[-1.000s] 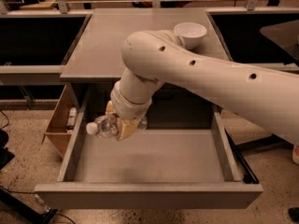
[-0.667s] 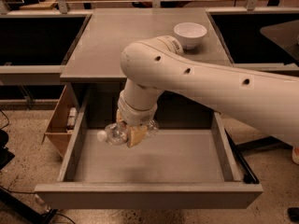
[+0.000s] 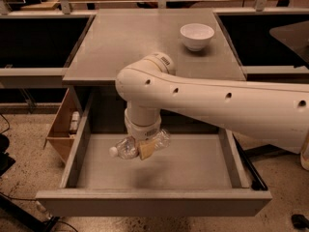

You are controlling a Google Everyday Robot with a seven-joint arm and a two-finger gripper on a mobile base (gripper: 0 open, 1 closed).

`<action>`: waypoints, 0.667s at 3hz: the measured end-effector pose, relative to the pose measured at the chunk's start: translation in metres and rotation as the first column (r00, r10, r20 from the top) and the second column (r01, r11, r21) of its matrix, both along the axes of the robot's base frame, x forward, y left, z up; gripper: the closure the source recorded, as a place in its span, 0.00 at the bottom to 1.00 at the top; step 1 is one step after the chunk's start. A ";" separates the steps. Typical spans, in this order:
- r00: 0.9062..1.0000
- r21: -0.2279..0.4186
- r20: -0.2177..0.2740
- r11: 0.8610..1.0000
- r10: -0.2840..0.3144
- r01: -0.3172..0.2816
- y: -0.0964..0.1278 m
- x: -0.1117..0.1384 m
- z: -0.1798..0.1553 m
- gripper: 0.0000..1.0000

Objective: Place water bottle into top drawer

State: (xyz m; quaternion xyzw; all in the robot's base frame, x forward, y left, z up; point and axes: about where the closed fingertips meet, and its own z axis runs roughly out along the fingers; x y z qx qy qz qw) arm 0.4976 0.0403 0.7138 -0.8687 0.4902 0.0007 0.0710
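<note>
The water bottle is a clear ribbed plastic bottle lying on its side with its white cap pointing left. My gripper hangs straight down from the white arm and is shut on the bottle's middle, holding it just above the floor of the top drawer. The drawer is pulled fully open below the grey table. The bottle sits over the drawer's left-centre part. The label band is hidden by the fingers.
A white bowl stands on the table at the back right. A wooden box sits on the floor to the left of the drawer. Dark bins flank the table on both sides.
My arm has swung to the right and forward, carrying the bottle from the drawer's left wall toward its middle and lower into it.
</note>
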 end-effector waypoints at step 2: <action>0.997 -0.121 0.068 0.993 0.025 -0.016 0.017 0.020 -0.040 1.00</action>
